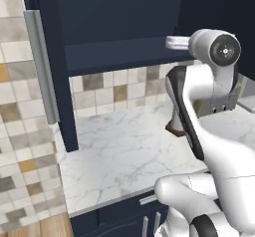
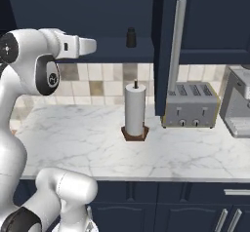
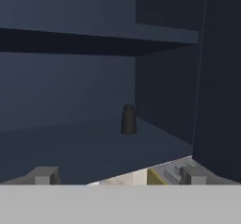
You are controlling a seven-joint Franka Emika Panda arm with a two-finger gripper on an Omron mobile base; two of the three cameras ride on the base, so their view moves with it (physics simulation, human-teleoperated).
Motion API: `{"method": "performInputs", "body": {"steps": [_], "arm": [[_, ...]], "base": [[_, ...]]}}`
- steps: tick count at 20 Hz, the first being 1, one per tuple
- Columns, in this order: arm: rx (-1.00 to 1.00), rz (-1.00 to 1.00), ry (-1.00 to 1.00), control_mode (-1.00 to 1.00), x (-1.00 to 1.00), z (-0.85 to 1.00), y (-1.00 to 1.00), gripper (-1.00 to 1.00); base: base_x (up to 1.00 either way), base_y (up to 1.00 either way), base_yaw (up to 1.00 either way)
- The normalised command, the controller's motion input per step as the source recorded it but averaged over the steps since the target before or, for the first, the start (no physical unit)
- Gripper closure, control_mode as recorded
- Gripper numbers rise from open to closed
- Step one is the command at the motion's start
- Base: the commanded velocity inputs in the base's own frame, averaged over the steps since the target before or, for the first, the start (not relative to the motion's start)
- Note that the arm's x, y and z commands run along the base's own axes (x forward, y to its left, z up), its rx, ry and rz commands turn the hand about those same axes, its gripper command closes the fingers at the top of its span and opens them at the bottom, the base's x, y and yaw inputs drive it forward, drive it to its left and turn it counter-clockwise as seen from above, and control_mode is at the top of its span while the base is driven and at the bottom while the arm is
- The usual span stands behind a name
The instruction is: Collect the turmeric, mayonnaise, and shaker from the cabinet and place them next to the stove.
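White marble with grey veining makes up the table (image 2: 195,150) below me, backed by a wall of beige, grey and ochre tiles (image 2: 105,82), with dark navy base drawers along its front. On it stand a white paper-towel roll on a brown wooden base (image 2: 135,111), a silver four-slot toaster (image 2: 190,105) and, at the far right, a grey coffee machine (image 2: 237,102). Above hangs the dark navy wall cabinet (image 2: 117,11), its door with the long silver bar handle (image 2: 176,46) swung wide, which I judge leaves the inside free for reaching. The small slim all-black shaker (image 3: 128,119) stands upright on the cabinet floor, near the right inner wall and well back from the front edge, with the one shelf above it. My tool (image 3: 117,176) sits outside the opening, aimed inward at the shaker's level but short of it; its two tips are spread wide apart and hold nothing, ready to straddle that narrow body. I see neither jar inside, so I take the shaker to be what is left to fetch.
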Motion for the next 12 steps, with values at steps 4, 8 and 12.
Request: {"method": "performInputs", "body": {"steps": [4, 8, 12], "arm": [[0.0, -0.08, 0.01, -1.0, 0.37, 0.0, -0.11, -1.0], [0.0, -0.04, 0.04, -1.0, 0.4, 0.0, -0.13, -1.0], [0.03, 0.0, 0.03, -1.0, 0.41, 0.0, -0.18, -1.0]], "base": [[0.0, 0.0, 0.0], [0.0, 0.0, 0.0], [0.0, 0.0, 0.0]]}}
